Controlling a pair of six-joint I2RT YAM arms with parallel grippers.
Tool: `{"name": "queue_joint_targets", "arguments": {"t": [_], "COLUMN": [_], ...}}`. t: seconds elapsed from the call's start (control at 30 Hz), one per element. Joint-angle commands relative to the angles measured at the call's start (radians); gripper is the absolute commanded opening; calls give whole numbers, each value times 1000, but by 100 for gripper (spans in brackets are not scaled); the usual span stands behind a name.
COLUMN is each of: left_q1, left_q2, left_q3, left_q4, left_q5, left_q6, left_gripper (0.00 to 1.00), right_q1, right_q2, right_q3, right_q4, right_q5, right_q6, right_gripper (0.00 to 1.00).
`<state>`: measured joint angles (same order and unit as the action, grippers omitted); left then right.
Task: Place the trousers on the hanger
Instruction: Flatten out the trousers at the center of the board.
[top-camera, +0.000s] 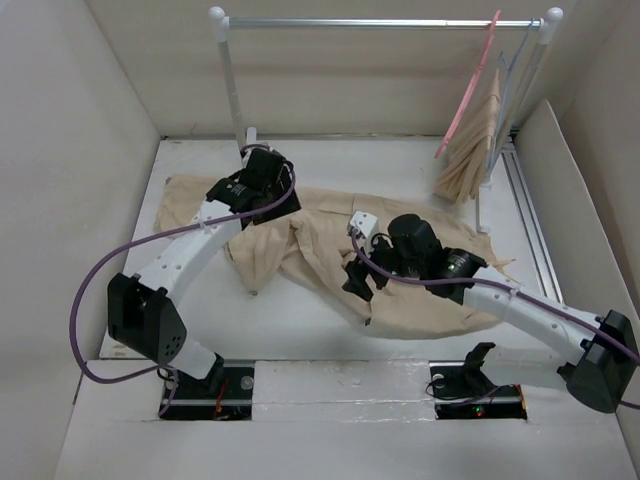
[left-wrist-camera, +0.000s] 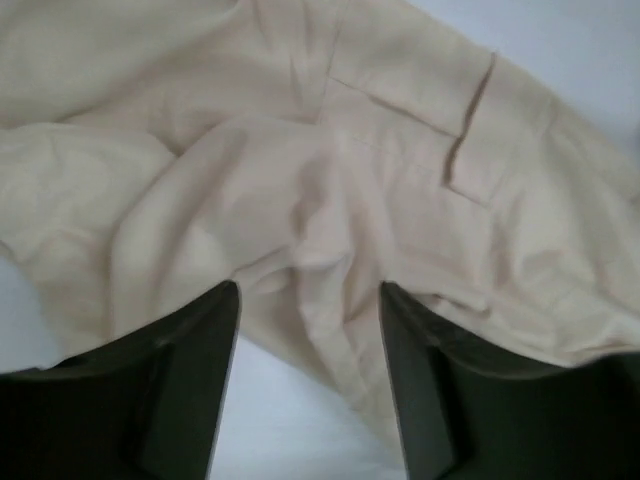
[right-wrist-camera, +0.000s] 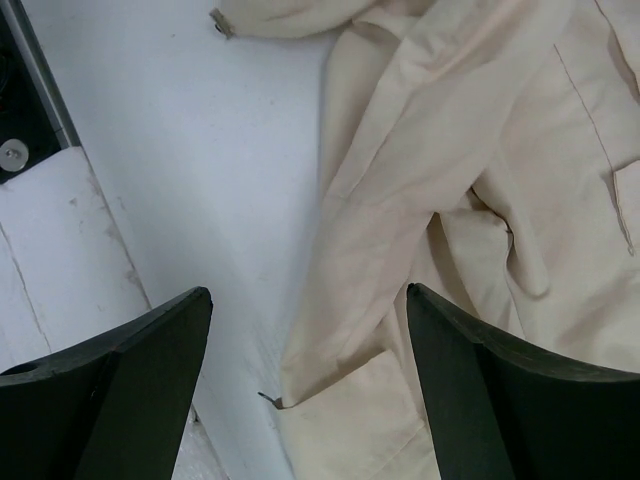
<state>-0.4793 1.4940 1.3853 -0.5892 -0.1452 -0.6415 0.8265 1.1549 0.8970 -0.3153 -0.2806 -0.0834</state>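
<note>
Both open wide: left hand (left-wrist-camera: 308, 290) and right hand (right-wrist-camera: 308, 292) hover over the beige cotton trousers (top-camera: 300, 250), lying sideways on the white worktop (top-camera: 285, 322); the pink plastic hanger (top-camera: 468, 95) hangs beyond their right end.

Soft, even light falls from above. The trousers (top-camera: 300, 260) carry only faint, blurred-edged shadows beneath the arms, and the white table (top-camera: 300, 325) around them is bright, nearly washed out. Nearer than the trousers, the table's front strip shows small glints. In the left wrist view the trousers (left-wrist-camera: 330, 200) look hazy, their folds smeared, and the fingers (left-wrist-camera: 170, 400) of the left gripper (left-wrist-camera: 308, 300) below them are dark and unfocused. In the right wrist view the trousers (right-wrist-camera: 450, 200) are sharper, with crisp seams; the fingers (right-wrist-camera: 130, 390) of the right gripper (right-wrist-camera: 308, 295) are near-black shapes without detail.
</note>
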Motion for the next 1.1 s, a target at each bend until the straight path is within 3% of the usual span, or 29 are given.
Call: {"name": "queue_joint_targets", "arguments": {"t": [0.0, 0.2, 0.23, 0.3, 0.33, 0.4, 0.5, 0.57, 0.6, 0.63, 0.83, 1.03, 1.07], "left_q1": [2, 100, 134, 143, 143, 143, 143, 143, 143, 143, 143, 143, 143], "left_q2": [-35, -369, -458, -524, -544, -578, -595, -588, -587, -554, -436, -407, -397], "left_q3": [-93, -365, -400, -543, -581, -686, -790, -848, -848, -858, -888, -956, -957], "left_q4": [-126, -98, -66, -15, 6, 12, 40, 156, 157, 208, 274, 354, 358], "left_q5": [-42, -159, -146, -45, -16, 25, 30, 71, 72, 85, 58, 44, 45], "left_q6": [22, -177, -204, -280, -311, -393, -452, -465, -465, -465, -520, -583, -580], "left_gripper": [61, 61, 61, 60, 59, 59, 65, 77, 77, 76, 62, 36, 27], "right_q1": [-20, -40, -40, -40, -40, -40, -40, -40, -40, -40, -40, -40, -49], "right_q2": [-26, -15, -12, -1, 3, 8, -7, -24, -29, -34, -57, -86, -86], "right_q3": [40, 46, 48, 51, 52, 57, 57, 57, 57, 57, 39, 13, 11], "right_q4": [13, 22, 25, 28, 28, 12, 4, -1, -1, -4, -36, -51, -48], "right_q5": [-54, -100, -104, -121, -121, -112, -103, -100, -100, -98, -86, -69, -66], "right_q6": [-15, -16, -18, -27, -30, -38, -38, -33, -33, -33, -30, -21, -19], "right_gripper": [84, 83, 76, 55, 22, 1, 5, 35, 35, 44, 50, 51, 51]}}
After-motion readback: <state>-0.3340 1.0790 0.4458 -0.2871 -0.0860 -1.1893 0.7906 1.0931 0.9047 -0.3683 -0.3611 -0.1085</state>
